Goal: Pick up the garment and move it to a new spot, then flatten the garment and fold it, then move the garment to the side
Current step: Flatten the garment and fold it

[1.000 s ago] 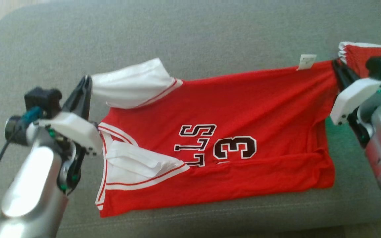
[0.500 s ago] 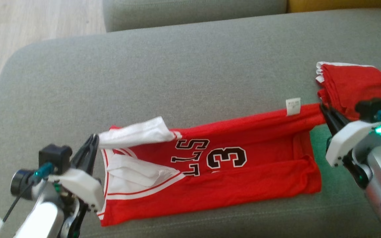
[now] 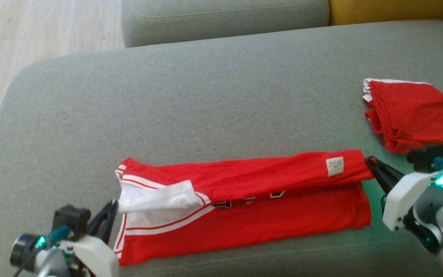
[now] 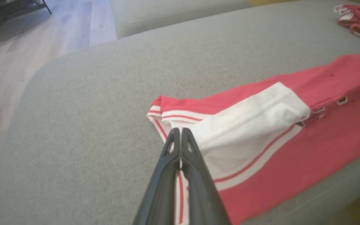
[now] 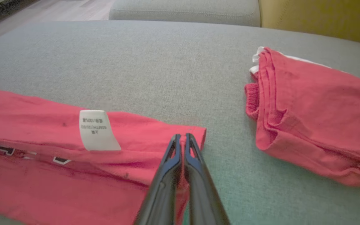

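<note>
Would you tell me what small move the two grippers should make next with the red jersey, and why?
Probably draw the left gripper and right gripper nearer the robot: each pinches the jersey flap, folded over but short of the near edge.

1. Soft, even daylight covers the grey cushion around the red garment; shadows are faint.
2. A green glow tints the cushion just beside the garment's right end.
3. Both wrist views wash the garment pinkish and go soft nearest the lens.
</note>
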